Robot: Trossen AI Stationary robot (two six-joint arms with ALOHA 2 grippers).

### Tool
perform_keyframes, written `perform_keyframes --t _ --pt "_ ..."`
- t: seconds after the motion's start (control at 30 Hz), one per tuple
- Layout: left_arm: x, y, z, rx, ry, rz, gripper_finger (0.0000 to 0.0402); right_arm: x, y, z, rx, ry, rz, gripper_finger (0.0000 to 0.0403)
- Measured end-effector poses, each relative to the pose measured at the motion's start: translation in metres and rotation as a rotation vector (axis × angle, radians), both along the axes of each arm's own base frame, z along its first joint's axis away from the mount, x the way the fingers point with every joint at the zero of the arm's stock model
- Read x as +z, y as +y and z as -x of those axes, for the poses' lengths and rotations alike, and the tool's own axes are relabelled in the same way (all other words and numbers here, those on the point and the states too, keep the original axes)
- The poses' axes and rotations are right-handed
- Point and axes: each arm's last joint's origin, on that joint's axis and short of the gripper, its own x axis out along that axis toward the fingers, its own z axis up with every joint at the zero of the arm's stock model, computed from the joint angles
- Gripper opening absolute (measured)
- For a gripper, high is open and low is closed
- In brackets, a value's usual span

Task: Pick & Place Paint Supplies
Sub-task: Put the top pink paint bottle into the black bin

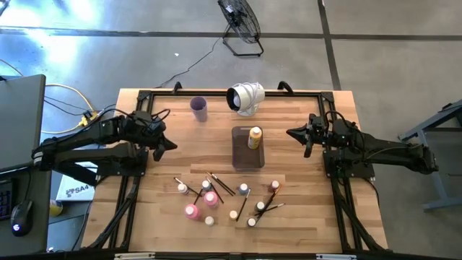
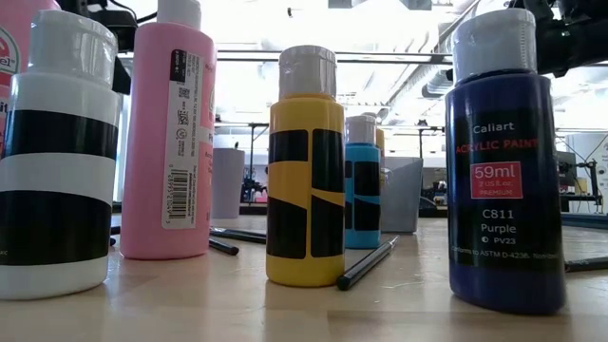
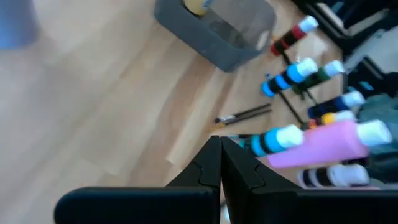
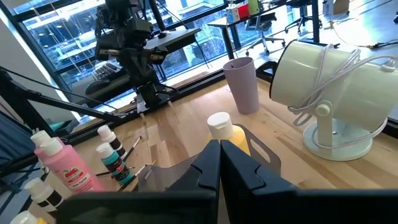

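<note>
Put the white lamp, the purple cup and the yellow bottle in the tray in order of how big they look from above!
1. White lamp, the biggest.
2. Purple cup.
3. Yellow bottle in the grey tray. It looks only a bit smaller than the cup, so these two are close.

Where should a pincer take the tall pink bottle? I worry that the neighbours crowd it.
Grip the pink bottle across its straight-sided body just below the white cap, coming down from above: it stands upright, and the white-and-black bottle stands close on one side, with a brush lying on the table behind its base.
</note>
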Motion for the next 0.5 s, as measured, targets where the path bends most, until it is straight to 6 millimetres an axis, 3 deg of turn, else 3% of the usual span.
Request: perform_keyframes --t 0.17,0.37,0.5 --pt "0.004 -0.010 -0.005 -0.028 -0.041 0.041 0.0000 0.000 0.000 0.000 0.000 0.000 0.000 0.0002" --pt "0.020 -0.026 -0.023 -0.141 -0.226 -0.038 0.0000 0.002 0.000 0.000 0.000 -0.019 0.005 0.0002" --pt "0.021 -0.033 -0.024 -0.144 -0.147 -0.087 0.0000 0.002 0.000 0.000 0.000 -0.018 0.005 0.0002"
